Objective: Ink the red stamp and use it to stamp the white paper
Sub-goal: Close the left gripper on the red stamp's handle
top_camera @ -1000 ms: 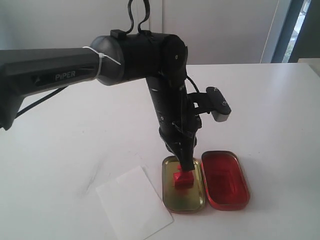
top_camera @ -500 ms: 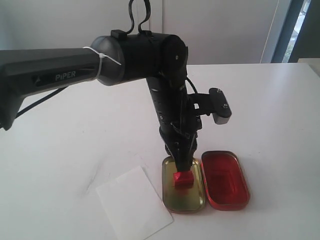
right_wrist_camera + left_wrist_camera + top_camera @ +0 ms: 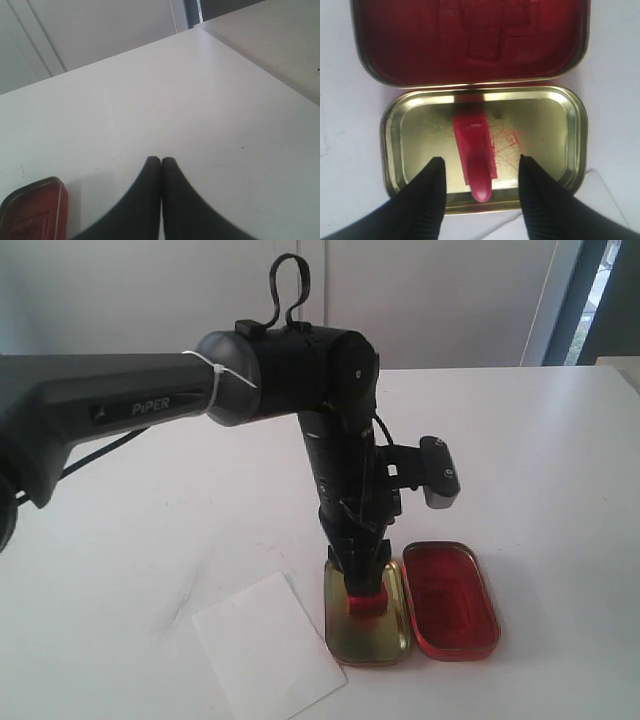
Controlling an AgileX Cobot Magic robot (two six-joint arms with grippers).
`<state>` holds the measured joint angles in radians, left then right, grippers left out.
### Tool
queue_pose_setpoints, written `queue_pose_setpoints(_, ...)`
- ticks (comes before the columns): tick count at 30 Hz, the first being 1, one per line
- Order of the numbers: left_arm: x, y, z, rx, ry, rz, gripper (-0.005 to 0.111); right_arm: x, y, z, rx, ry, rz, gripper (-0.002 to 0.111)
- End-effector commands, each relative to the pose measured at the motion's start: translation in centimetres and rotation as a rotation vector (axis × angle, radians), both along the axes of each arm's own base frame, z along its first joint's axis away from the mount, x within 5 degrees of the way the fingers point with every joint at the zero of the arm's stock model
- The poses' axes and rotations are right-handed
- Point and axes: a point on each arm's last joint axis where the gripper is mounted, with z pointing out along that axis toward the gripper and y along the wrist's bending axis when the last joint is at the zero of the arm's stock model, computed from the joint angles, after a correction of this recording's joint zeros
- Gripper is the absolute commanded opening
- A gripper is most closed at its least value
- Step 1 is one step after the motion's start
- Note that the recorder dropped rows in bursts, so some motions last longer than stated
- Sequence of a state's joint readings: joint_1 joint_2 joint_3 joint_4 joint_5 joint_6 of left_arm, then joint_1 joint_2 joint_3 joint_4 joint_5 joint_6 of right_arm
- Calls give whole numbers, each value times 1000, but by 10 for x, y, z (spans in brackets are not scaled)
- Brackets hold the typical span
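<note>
Red stamp (image 3: 475,150) in gold lid (image 3: 545,125), "PiPER" on arm (image 3: 120,405)

Exterior view: bright, even daylight. The window (image 3: 605,285) strip at upper right is blown out, and I take it as the main source. The white surface (image 3: 520,420) is washed pale, so the paper (image 3: 265,645) barely separates from it. Shadows are faint and soft-edged. The arm (image 3: 340,460) is near-black with little detail, and the whole frame is slightly soft.

Left wrist view: the gold lid (image 3: 540,125) shows a patchy sheen but no hard glare. The left claw (image 3: 481,161) is a dark silhouette with its ribbing just legible. The stamp (image 3: 475,150) tip is a little blurred.

Right wrist view: flat light. The right claw (image 3: 161,161) is black with fuzzy edges.
</note>
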<state>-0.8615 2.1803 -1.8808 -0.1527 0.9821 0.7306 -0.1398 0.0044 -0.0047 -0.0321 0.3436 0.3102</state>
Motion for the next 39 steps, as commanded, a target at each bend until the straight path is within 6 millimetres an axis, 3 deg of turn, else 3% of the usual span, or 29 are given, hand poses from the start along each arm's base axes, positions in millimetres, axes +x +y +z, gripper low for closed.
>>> queue_pose_setpoints(1, 0, -1, -7, 15, 24, -5, 51, 0, 0, -1, -3, -8, 3, 0)
queue_pose_setpoints(10, 2, -4, -21, 29, 49, 46, 51, 0, 0, -1, -3, -8, 3, 0)
queue_pose_setpoints(39, 5, -6, -26, 18, 46, 115, 44, 0, 0, -1, -3, -8, 3, 0)
